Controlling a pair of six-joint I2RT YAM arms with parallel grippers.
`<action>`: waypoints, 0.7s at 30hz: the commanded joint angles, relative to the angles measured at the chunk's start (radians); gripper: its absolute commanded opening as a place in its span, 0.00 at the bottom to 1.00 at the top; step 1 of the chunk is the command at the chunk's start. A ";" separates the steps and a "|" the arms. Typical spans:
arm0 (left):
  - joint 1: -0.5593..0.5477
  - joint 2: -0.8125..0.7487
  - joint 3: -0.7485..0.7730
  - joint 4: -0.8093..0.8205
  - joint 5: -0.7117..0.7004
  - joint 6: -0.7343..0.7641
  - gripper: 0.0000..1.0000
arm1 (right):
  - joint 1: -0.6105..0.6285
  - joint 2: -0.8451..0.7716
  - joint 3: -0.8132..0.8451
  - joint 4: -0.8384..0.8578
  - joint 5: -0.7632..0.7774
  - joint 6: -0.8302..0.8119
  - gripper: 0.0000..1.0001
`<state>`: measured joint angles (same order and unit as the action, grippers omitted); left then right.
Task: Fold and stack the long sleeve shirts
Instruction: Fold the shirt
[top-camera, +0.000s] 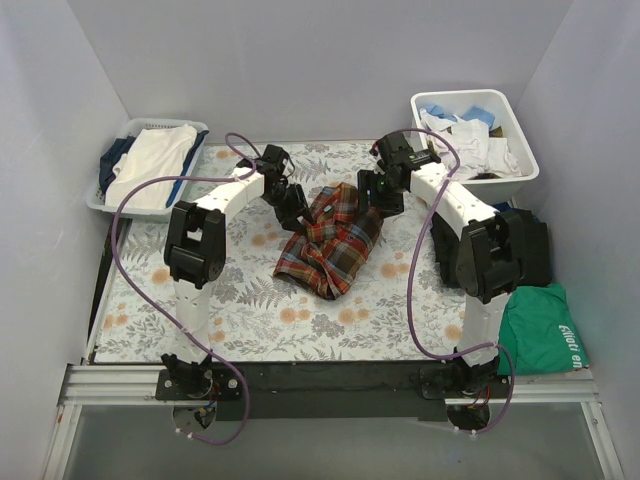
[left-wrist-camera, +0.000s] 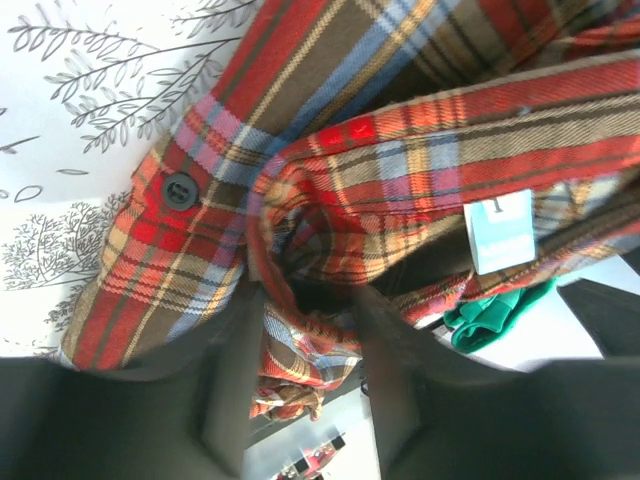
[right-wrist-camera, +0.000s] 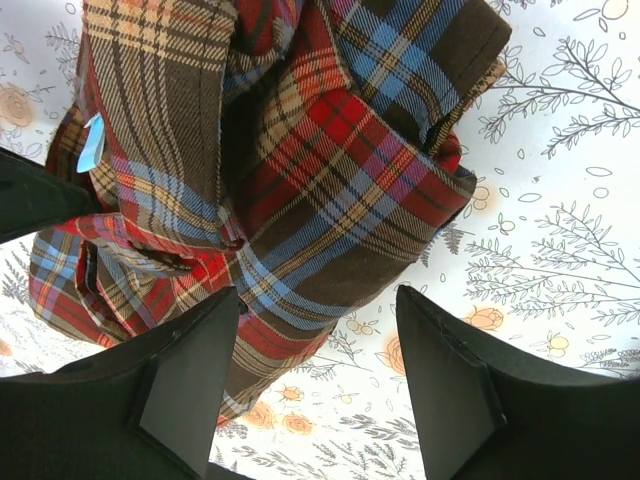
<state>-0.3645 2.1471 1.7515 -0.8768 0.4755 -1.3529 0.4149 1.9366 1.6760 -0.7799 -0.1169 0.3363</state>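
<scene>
The plaid flannel shirt (top-camera: 330, 242) lies bunched in the middle of the floral table. My left gripper (top-camera: 292, 212) is at its upper left edge, closing on a fold of the plaid cloth near the collar (left-wrist-camera: 310, 330); a black button (left-wrist-camera: 178, 189) and a blue size label (left-wrist-camera: 500, 230) show there. My right gripper (top-camera: 378, 192) hovers open over the shirt's upper right edge, the plaid cloth (right-wrist-camera: 300, 200) below its fingers (right-wrist-camera: 190, 370), nothing held. Plain black folded garments (top-camera: 520, 245) sit stacked at the right, behind the right arm.
A basket of white and blue clothes (top-camera: 150, 165) stands at the back left. A white bin of clothes (top-camera: 475, 130) stands at the back right. A green garment (top-camera: 543, 328) lies at the near right. Grey walls close in on both sides.
</scene>
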 joint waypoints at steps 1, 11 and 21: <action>-0.002 -0.027 0.026 -0.045 -0.017 0.014 0.30 | -0.011 0.005 0.045 0.022 -0.024 -0.016 0.72; -0.002 -0.173 -0.067 -0.108 -0.087 0.031 0.00 | -0.016 0.022 0.083 0.028 -0.052 -0.019 0.70; -0.002 -0.346 -0.079 -0.114 -0.052 -0.008 0.00 | -0.016 0.131 0.169 0.033 -0.116 -0.026 0.68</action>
<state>-0.3645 1.8824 1.6623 -0.9573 0.4046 -1.3487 0.4030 2.0235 1.7947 -0.7593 -0.1787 0.3264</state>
